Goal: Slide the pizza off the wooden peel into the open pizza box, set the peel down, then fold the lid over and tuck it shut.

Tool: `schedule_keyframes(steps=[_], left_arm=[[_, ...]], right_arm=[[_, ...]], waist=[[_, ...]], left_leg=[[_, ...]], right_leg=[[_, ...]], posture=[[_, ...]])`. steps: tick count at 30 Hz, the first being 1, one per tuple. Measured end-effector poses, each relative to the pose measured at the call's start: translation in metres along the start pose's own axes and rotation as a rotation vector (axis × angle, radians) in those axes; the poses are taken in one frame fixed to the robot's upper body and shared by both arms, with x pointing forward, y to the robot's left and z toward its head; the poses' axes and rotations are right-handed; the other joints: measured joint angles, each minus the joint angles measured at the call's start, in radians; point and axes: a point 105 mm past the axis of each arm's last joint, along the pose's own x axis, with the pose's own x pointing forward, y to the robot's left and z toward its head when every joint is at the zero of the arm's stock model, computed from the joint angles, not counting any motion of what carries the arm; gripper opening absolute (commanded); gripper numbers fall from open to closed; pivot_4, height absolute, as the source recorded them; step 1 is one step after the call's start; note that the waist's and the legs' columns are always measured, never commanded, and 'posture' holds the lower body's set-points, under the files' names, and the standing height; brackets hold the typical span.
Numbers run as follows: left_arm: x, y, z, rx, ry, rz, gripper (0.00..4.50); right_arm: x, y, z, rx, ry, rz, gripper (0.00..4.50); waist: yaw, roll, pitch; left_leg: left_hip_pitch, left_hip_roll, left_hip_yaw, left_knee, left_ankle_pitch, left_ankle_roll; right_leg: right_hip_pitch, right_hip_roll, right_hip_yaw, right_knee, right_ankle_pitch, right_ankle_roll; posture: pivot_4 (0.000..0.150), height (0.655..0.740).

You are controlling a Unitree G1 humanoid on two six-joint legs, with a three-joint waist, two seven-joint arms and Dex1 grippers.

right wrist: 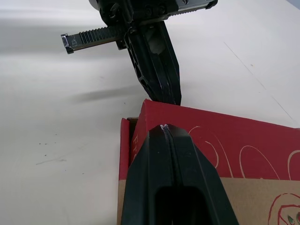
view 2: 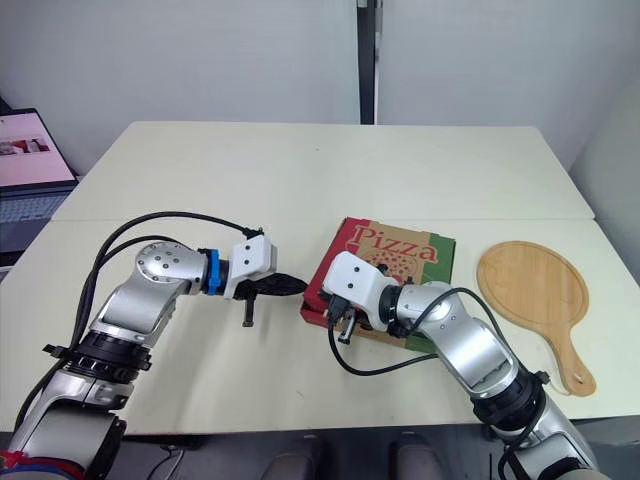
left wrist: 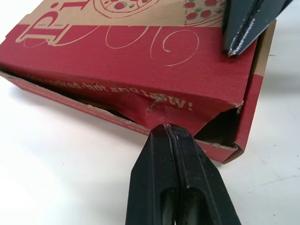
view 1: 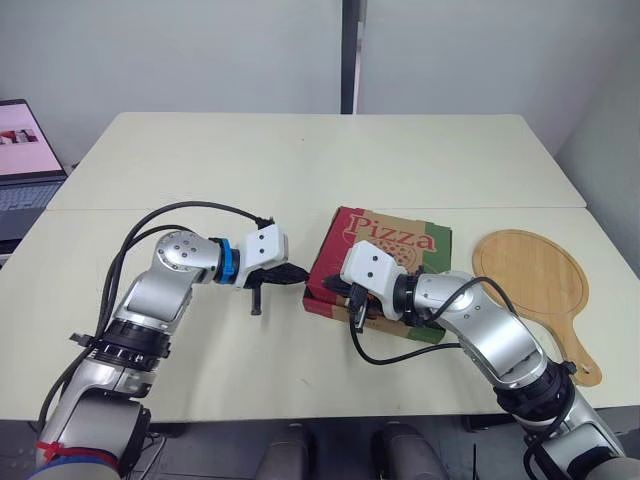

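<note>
The red and brown pizza box (view 1: 400,245) lies right of the table's middle with its lid folded down; the pizza is hidden inside. My left gripper (view 1: 300,276) is shut, and its tips (left wrist: 166,127) press against the lid's red side flap (left wrist: 117,56), which bulges out over the box wall with a gap at the corner (left wrist: 220,129). My right gripper (view 1: 332,288) is shut too and rests on top of the lid near that same edge (right wrist: 165,127), pointing toward the left gripper (right wrist: 159,70). The empty wooden peel (view 1: 530,275) lies flat to the right of the box.
A laptop (view 1: 20,160) stands off the table's far left. A seam (view 1: 200,209) runs across the cream table behind the box. The peel's handle (view 1: 580,360) reaches toward the front right edge.
</note>
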Motion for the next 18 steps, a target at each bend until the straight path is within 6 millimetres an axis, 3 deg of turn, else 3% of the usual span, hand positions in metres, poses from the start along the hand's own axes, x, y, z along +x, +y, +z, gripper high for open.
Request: schedule_keyframes(steps=[12, 18], left_arm=[[0.0092, -0.0051, 0.0073, 0.03, -0.001, -0.052, 0.0], [0.0004, -0.0042, 0.002, -0.007, 0.015, -0.039, 0.0]], right_arm=[[0.0006, 0.0012, -0.0004, 0.002, 0.001, 0.004, 0.03], [0.0012, 0.0022, -0.0022, 0.005, 0.007, 0.007, 0.03]], waist=[[0.0, 0.0, 0.0], [-0.003, 0.0, 0.0]], left_leg=[[0.0, 0.0, 0.0, 0.0, 0.0, 0.0], [0.0, 0.0, 0.0, 0.0, 0.0, 0.0]], right_leg=[[0.0, 0.0, 0.0, 0.0, 0.0, 0.0], [0.0, 0.0, 0.0, 0.0, 0.0, 0.0]], posture=[[0.15, 0.7318], [0.15, 0.7318]])
